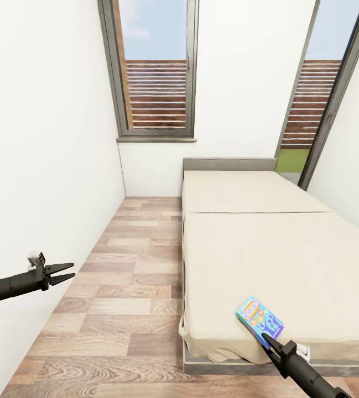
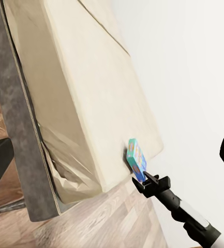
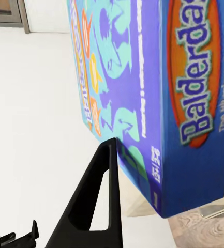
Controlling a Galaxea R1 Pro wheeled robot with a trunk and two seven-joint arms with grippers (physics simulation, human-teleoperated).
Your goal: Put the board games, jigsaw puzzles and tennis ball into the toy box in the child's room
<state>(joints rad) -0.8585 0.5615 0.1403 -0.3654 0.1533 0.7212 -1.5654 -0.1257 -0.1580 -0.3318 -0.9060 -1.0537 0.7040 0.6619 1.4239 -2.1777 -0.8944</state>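
I am standing by the bed [image 1: 268, 243] in the child's room, and the robot is reaching for the small blue board game [image 1: 259, 319]. The game sits tipped up at the near corner of the mattress, close to the foot end. The right end effector [image 1: 266, 338] is right at the lower edge of the box. In the right wrist view one black finger [image 3: 99, 194] lies next to the blue side of the box, where I can read "Balderda". The other finger is hidden behind the box, so I think the box is between the two fingers, but I cannot tell if they are squeezing it yet. The left end effector [image 1: 63, 272] hangs over the wood floor [image 1: 124, 287] beside the white wall [image 1: 41, 138], well away from the bed, with its two fingers a little apart and nothing in them. So I think the step now is picking up this game from the bed. Next the robot needs a firm hold on the box, then it must lift it off the mattress and carry it to the toy box on the table.
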